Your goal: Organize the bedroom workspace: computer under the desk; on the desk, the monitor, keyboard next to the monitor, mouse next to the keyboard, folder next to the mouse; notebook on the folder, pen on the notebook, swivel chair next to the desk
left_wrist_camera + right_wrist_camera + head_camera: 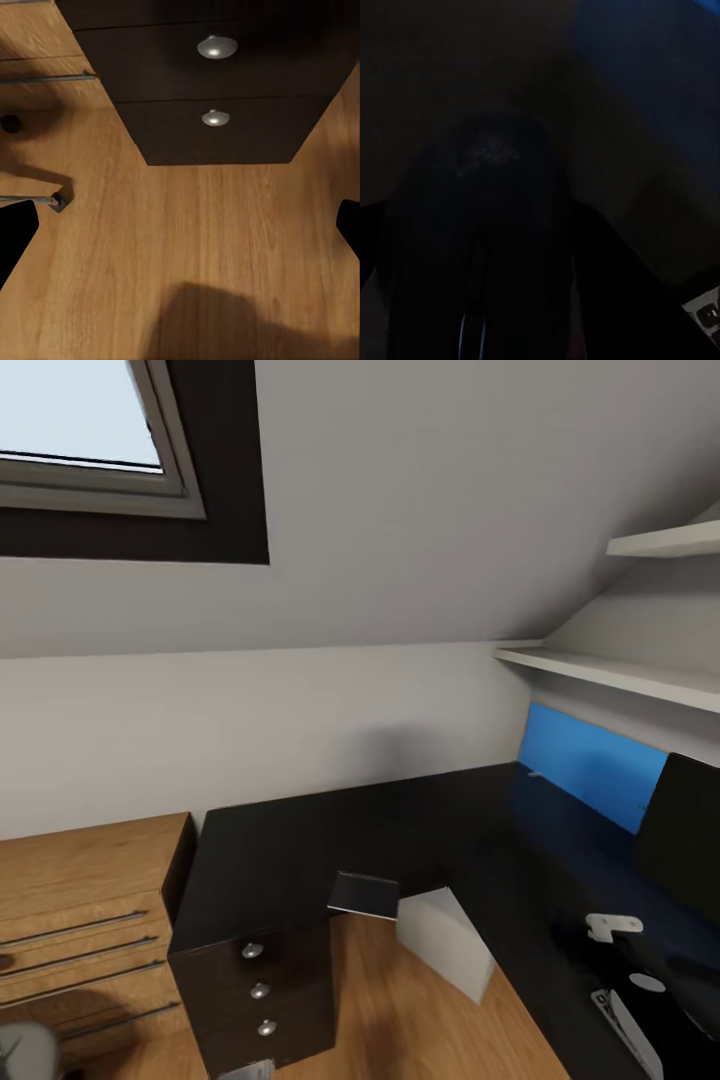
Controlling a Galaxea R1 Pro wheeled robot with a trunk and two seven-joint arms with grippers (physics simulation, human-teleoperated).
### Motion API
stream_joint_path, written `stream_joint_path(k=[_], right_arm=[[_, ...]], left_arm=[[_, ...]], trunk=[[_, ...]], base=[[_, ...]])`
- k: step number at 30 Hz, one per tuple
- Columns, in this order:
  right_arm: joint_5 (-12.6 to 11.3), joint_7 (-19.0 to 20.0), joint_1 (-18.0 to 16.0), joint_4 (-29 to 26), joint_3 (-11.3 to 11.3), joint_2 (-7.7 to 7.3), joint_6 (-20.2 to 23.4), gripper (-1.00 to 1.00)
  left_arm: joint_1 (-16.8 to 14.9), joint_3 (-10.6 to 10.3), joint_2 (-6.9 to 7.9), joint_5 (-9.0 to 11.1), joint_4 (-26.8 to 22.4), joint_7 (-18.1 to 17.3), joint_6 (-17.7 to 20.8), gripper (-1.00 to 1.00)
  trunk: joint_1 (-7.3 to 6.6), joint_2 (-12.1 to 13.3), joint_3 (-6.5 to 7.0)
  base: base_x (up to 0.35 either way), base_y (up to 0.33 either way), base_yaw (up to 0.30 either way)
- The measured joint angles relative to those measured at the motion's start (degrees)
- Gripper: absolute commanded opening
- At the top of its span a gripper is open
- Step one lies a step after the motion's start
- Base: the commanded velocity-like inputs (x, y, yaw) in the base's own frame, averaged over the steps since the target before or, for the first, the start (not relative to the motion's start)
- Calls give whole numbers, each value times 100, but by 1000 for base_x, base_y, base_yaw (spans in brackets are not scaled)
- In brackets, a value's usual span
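Status: left gripper [180, 229] is spread wide, both fingers [19, 232] at the frame edges, nothing between them. It hangs over the wood floor [195, 225] just in front of the drawer unit [258, 990]. Right gripper: can't tell, that wrist view is nearly black.

Right wrist view has a dark rounded blob close to the lens, probably the mouse [487, 217] (low confidence), with what looks like keyboard [703, 315] keys just beside it. The head view gives me the layout instead: the bench [300, 840] top runs away from the drawer unit toward the monitor [690, 830], which sits on the bench, well apart from the unit. A dark flat notebook [362, 893] lies on the bench edge next to the unit.

Handling, my guess:
- mouse: light, rigid, smooth shell, slippery; pinch across its 2 sides
- notebook: thin and flat, hard to get under; its corner overhangs the edge, so take it there

Left wrist view shows 2 drawer knobs; the head view shows 3.
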Motion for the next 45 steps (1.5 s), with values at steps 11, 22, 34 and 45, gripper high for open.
stream_joint_path(k=[11, 22, 34, 45], right_arm=[[11, -18, -497, 1058, -7, -3, -496, -100], [7, -482, -1303, 2433, -13, -25, -501, -100], [2, -793, -1339, 2486, -1, 8, 78, -100], [21, -1032, -1348, 2490, 0, 9, 380, -100]], left_arm=[[0, -13, -2, -2, 0, 1, 5, 100], [2, -8, -2, -2, 0, 1, -9, 100], [1, -5, -2, -2, 0, 4, -19, 100], [1, -5, -2, 5, 0, 10, -26, 100]], trunk=[[2, 0, 0], [3, 0, 0], [3, 0, 0], [3, 0, 0]], base=[[55, -19, 0], [105, -85, 0], [1, -1, 0], [0, 0, 0]])
